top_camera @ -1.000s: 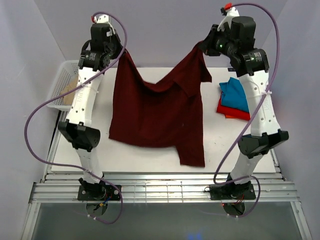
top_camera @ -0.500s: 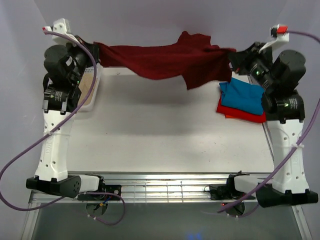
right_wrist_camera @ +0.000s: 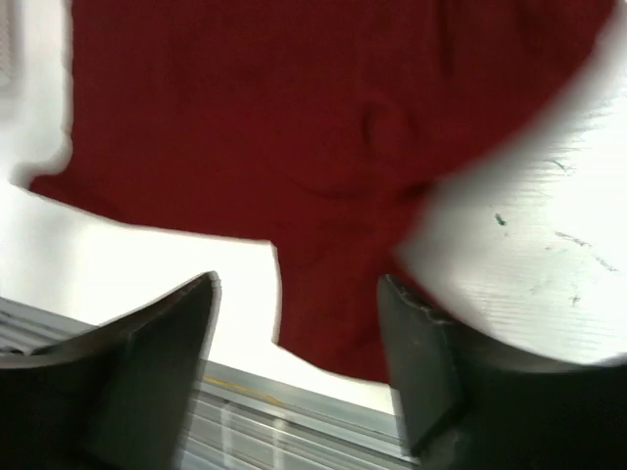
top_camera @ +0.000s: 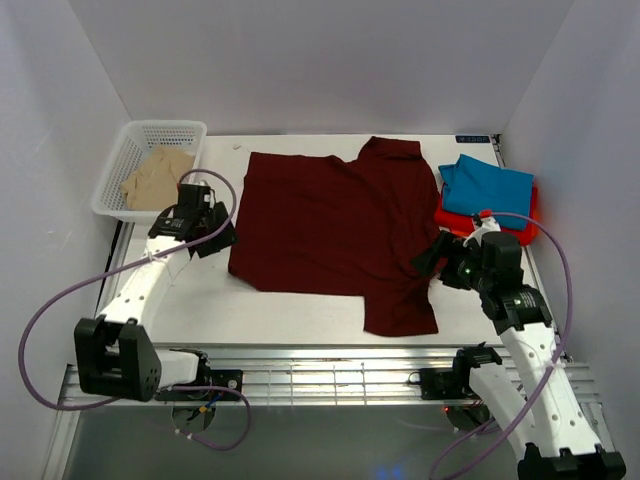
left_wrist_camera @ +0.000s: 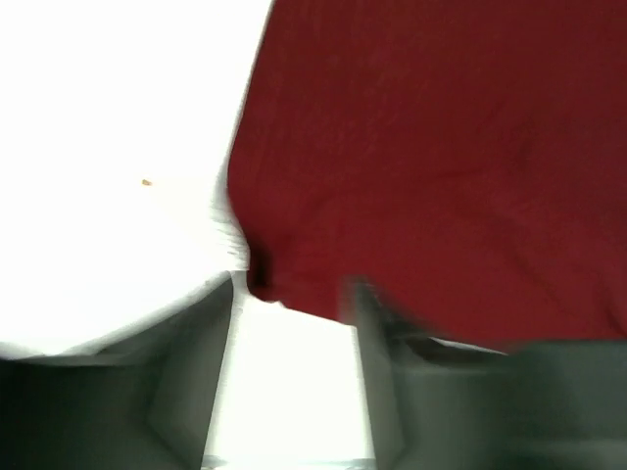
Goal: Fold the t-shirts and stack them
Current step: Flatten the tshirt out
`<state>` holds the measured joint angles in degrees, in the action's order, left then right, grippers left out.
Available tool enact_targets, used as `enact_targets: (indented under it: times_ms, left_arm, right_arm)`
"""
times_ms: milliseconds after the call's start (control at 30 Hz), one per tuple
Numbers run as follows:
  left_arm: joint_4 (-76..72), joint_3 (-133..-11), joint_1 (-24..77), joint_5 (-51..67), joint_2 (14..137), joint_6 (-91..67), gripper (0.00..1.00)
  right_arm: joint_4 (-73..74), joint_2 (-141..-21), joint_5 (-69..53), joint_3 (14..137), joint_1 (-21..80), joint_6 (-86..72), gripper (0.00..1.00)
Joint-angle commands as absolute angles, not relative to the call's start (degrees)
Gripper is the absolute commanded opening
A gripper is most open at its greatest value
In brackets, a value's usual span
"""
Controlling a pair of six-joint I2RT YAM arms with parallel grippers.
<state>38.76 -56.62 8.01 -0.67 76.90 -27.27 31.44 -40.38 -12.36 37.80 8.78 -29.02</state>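
Note:
A dark maroon t-shirt [top_camera: 330, 225] lies spread flat on the white table, one sleeve hanging toward the near edge. My left gripper [top_camera: 224, 240] sits low at the shirt's left edge, open; in the left wrist view only bare table shows between the fingers [left_wrist_camera: 186, 377], with the maroon cloth [left_wrist_camera: 441, 147] just ahead. My right gripper [top_camera: 427, 262] hovers at the shirt's right side, open; its fingers [right_wrist_camera: 421, 362] straddle the maroon cloth [right_wrist_camera: 294, 117] without gripping. A folded teal-blue t-shirt [top_camera: 490, 185] rests on a red-orange one [top_camera: 527, 212] at the back right. A beige t-shirt [top_camera: 155, 172] lies in the basket.
The white mesh basket [top_camera: 152, 128] stands at the back left corner. The folded pile sits close to the right arm's wrist. The table's near edge with its metal rails [top_camera: 330, 375] runs just below the shirt's hanging sleeve. Purple cables loop off both arms.
Both arms swung the lifted maroon shirt out over the table and came down low. The shirt now lies flat, and both grippers have opened and let go of it.

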Motion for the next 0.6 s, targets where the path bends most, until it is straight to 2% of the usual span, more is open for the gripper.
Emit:
enact_targets:
  times_ms: [0,33,133,200,233,300,333,367,400,433,467,567]
  left_arm:
    - [40.9,-60.4,8.3,-5.5,66.7,-28.5,0.69]
    - [41.0,-61.4,8.3,-5.8,65.1,-28.6,0.7]
    - [40.7,-66.3,8.4,-4.8,63.9,-29.3,0.67]
    - [38.5,-67.8,8.4,-3.1,64.6,-29.4,0.63]
    - [38.0,-68.5,8.4,-2.6,65.2,-29.5,0.57]
    - [35.4,-67.8,8.5,-1.3,67.1,-30.0,0.44]
    - [34.4,-65.5,8.5,-0.9,67.8,-30.2,0.34]
    - [31.4,-64.0,8.5,-0.3,68.7,-30.6,0.11]
    - [30.2,-62.6,8.5,1.8,69.2,-32.0,0.0]
    - [28.7,-60.9,8.6,2.7,69.6,-32.6,0.0]
    - [24.3,-57.1,8.9,3.4,69.8,-33.1,0.0]
    - [18.2,-52.7,10.2,4.3,71.7,-35.5,0.0]
  right_arm:
    - [34.7,-34.8,-8.4,43.1,9.1,-28.2,0.98]
    - [36.6,-34.7,-6.9,46.0,9.1,-27.3,0.9]
    - [36.2,-36.4,-4.5,48.3,9.1,-24.9,0.91]
    - [32.4,-39.4,-7.0,47.4,9.1,-24.3,0.96]
    - [30.8,-40.5,-7.9,46.5,9.1,-24.3,0.92]
    - [25.3,-44.2,-9.1,43.0,9.1,-24.5,0.73]
    - [23.7,-45.4,-9.4,41.8,9.1,-24.6,0.54]
    - [22.3,-46.8,-9.5,40.8,9.1,-24.7,0.42]
    - [19.8,-49.7,-9.6,39.4,9.1,-25.0,0.31]
    - [18.6,-51.1,-9.8,38.7,9.1,-25.1,0.17]
    - [17.4,-52.6,-9.9,38.1,9.1,-25.3,0.13]
    - [13.5,-58.5,-10.5,37.0,9.1,-25.7,0.1]
